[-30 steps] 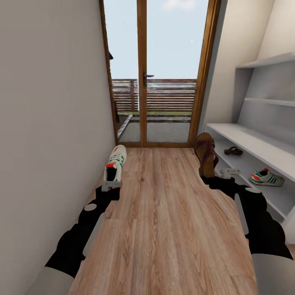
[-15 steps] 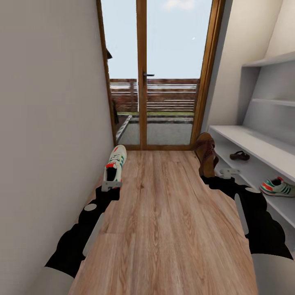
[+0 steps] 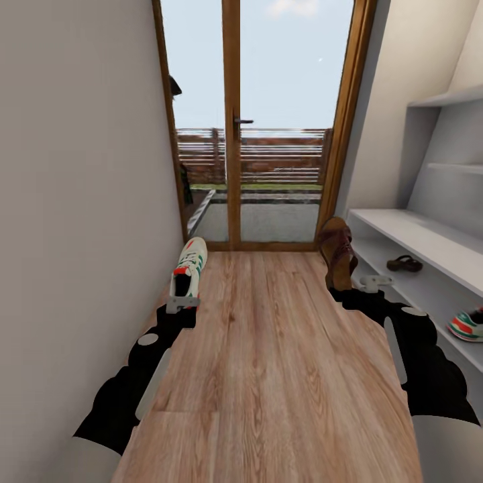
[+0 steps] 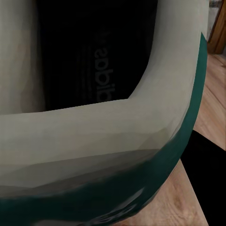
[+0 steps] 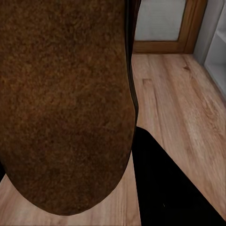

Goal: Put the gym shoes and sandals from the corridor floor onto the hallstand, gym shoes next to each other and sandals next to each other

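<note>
Two shoes ride in the grippers and two more sit on the hallstand (image 3: 429,245). In the left wrist view the dark insole of the held gym shoe (image 4: 113,141) carries pale lettering that reads like "adidas", seen sideways and partly cut off; a green band edges its white collar. In the head view that gym shoe (image 3: 190,266) is gripped at its heel by the left gripper (image 3: 182,300), which is closed on it; its long axis runs straight ahead, toe toward the glass door (image 3: 261,127) at the corridor's end. The right gripper (image 3: 365,285) is closed on a sandal (image 3: 337,251), held above the corridor floor (image 3: 268,349) with its length running away from the robot and its toe end raised; the right wrist view shows its brown suede-like footbed (image 5: 66,103) close up. On the hallstand's low shelf lie the other sandal (image 3: 404,263) and, nearer and cut by the picture's edge, the second gym shoe (image 3: 469,325), well apart from each other. Bare planks run open between the left wall (image 3: 74,201) and the hallstand's front edge.
</note>
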